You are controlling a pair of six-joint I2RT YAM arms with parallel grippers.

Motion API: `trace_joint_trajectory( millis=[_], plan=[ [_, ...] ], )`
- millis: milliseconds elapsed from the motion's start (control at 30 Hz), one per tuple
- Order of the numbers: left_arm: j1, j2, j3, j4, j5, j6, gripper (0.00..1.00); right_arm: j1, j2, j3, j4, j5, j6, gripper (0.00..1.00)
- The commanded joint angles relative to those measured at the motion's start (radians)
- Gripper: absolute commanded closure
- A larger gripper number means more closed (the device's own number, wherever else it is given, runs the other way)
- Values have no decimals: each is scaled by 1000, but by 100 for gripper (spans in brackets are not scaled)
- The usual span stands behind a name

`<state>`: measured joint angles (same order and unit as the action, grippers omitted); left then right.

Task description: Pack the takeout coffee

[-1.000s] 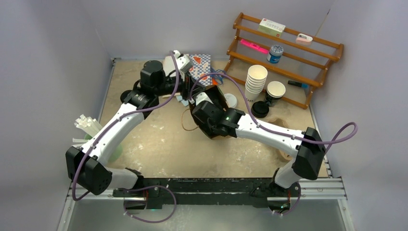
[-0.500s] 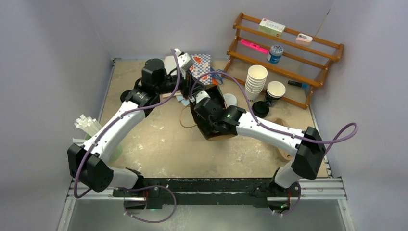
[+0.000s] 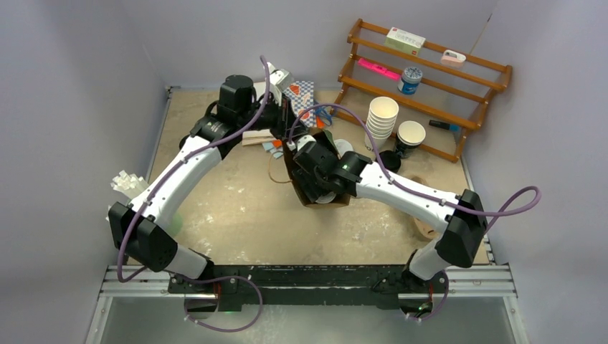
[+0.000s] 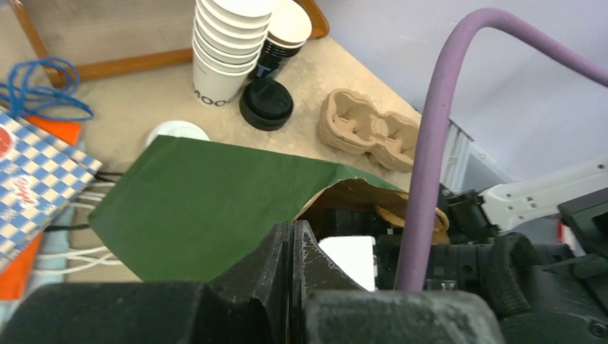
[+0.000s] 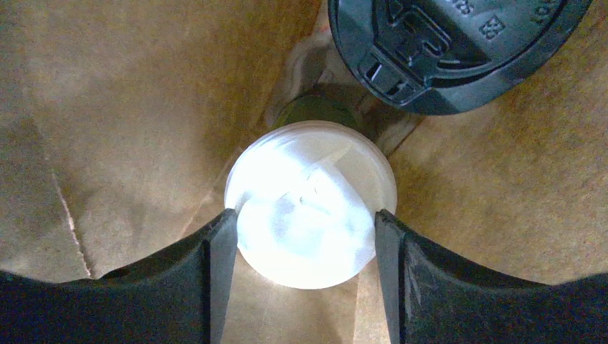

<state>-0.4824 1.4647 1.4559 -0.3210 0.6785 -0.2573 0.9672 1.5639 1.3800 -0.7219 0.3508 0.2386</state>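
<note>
The takeout coffee (image 5: 310,204) shows its round white lid and a bit of olive-green body inside a paper bag (image 5: 129,107), green outside and brown inside. My right gripper (image 5: 305,236) reaches into the bag, and its fingers (image 5: 219,244) press on both sides of the lid. In the top view the right gripper (image 3: 317,183) is sunk in the bag's mouth (image 3: 343,199). My left gripper (image 4: 292,240) is shut on the bag's rim (image 4: 208,193) and holds it up. It shows at the bag's far side in the top view (image 3: 287,118).
A black-lidded cup (image 5: 452,43) lies in the bag beside the coffee. Outside are stacked white cups (image 3: 381,118), a dark open cup (image 3: 410,136), a black lid (image 3: 388,163), a white lid (image 4: 176,132), a pulp carrier (image 4: 369,129), a checkered bag (image 3: 301,97) and a wooden rack (image 3: 430,79).
My left gripper has turned a little, still holding the bag's rim. My right wrist has turned slightly over the bag's mouth.
</note>
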Motion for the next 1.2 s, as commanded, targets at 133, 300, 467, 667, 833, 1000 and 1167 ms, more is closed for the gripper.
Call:
trace_joint_trajectory(
  millis=[133, 300, 467, 667, 833, 1000, 1167],
  plan=[
    [-21, 39, 162, -245, 157, -169, 100, -15, -5, 42, -187, -117, 63, 38],
    [-21, 7, 180, -260, 155, -214, 100, -15, -15, 95, -216, -129, 57, 38],
    [-21, -9, 160, -282, 164, -273, 100, -13, 16, 166, -295, -186, 61, 38],
    [-20, -13, 69, -257, 167, -291, 100, -14, 42, 137, -305, -261, 70, 38],
    [-19, -10, 33, -236, 115, -247, 100, -15, 66, 124, -279, -271, 64, 37],
    [-14, 34, 42, -263, 92, -201, 100, -15, 89, 107, -243, -269, 57, 36],
    [-4, 48, 75, -291, 30, -139, 100, -15, 110, 104, -231, -257, 50, 35]
  ],
)
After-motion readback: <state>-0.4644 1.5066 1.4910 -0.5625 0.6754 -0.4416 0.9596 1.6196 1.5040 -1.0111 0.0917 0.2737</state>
